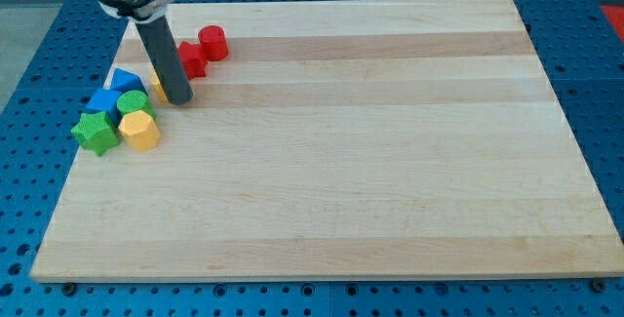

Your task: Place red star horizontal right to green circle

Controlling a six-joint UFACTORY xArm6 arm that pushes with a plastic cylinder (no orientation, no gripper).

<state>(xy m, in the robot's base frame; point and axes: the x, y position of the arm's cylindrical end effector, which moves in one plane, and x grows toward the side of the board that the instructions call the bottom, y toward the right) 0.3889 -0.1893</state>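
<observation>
My tip [179, 99] rests on the board at the view's upper left. The red star [191, 59] lies just above and right of the tip, partly behind the rod. The green circle [132, 102] sits to the tip's left, inside a cluster of blocks. A yellow block [157, 87] shows partly between the rod and the green circle, touching or nearly touching the rod; its shape is hidden.
A red cylinder [213, 42] stands up-right of the red star. Left of the tip lie a blue triangle [125, 80], a blue block [102, 102], a green star [96, 132] and a yellow hexagon [140, 131]. The wooden board [390, 161] ends near the cluster.
</observation>
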